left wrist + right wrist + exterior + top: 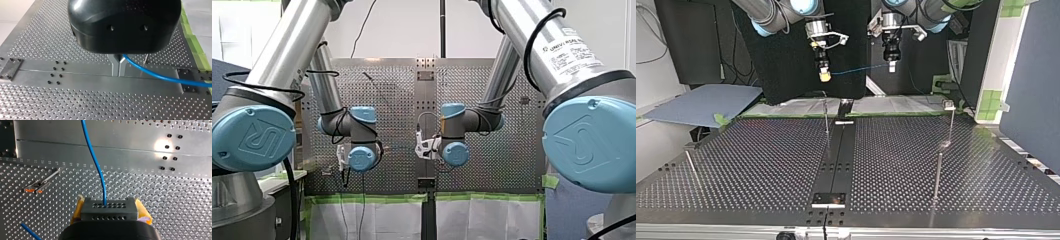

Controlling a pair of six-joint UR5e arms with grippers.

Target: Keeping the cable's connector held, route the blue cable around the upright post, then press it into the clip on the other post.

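Note:
In the right wrist view my right gripper, with yellow pads, is shut on a black connector block. The blue cable leaves the block and runs ahead over the plate. In the left wrist view my left gripper has its metal fingers shut on the blue cable, which trails off to one side. In the top view both grippers hang high above the table's far edge, my right gripper at the left and my left gripper at the right, with the cable stretched between them.
Thin upright posts stand on the perforated table: one near the middle, one at the right with a clip on top, a shorter one in front of it, one at the left. A post with orange marks shows beside my right gripper.

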